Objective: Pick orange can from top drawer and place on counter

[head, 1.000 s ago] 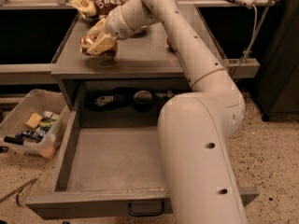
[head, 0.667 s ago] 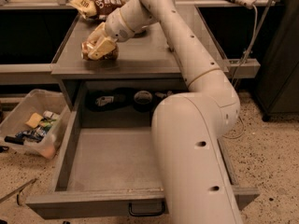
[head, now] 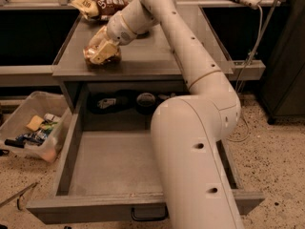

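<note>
The orange can [head: 91,52], crushed and coppery, sits at the front left of the counter [head: 147,56]. My gripper [head: 102,50] is on the can, its cream fingers [head: 106,52] opening around it, with the arm reaching in from the right. The can's base looks to be at the counter surface. Below, the top drawer [head: 114,163] is pulled fully out. Its front part holds nothing and its dark loop handle [head: 148,214] is at the bottom edge. My arm's large lower link covers the drawer's right half.
A brown and yellow snack bag [head: 102,4] lies at the counter's back left. Dark items [head: 125,101] sit at the back of the drawer under the counter. A plastic bin of clutter [head: 33,128] stands on the floor at left. A cable [head: 252,46] hangs at right.
My gripper has come down a little with the orange can, bringing it lower onto the front left of the counter. The drawer has not moved.
</note>
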You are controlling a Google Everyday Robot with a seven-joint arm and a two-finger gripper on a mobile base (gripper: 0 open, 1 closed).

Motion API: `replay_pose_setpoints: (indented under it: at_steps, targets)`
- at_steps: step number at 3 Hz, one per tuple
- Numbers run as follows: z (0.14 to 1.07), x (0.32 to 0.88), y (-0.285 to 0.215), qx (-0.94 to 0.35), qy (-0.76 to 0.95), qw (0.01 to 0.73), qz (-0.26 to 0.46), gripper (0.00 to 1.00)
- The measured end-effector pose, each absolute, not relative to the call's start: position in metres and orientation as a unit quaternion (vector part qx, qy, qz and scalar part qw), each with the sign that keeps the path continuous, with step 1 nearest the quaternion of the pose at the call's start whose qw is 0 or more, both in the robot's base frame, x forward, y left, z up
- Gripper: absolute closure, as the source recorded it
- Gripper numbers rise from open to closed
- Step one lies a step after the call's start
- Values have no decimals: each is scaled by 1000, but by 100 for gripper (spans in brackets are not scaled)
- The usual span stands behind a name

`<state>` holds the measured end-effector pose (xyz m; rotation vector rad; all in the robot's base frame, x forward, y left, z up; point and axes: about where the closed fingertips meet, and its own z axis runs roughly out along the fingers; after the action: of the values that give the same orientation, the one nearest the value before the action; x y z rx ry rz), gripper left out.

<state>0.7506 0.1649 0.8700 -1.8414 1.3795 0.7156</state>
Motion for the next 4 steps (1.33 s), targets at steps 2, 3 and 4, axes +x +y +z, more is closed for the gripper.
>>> replay_pose_setpoints:
  at_steps: [2, 3, 4]
  targets:
    - [870, 751, 165, -714, 535, 358, 277, 35]
    - [870, 751, 165, -714, 535, 358, 277, 13]
    - [870, 751, 165, -714, 535, 358, 277, 0]
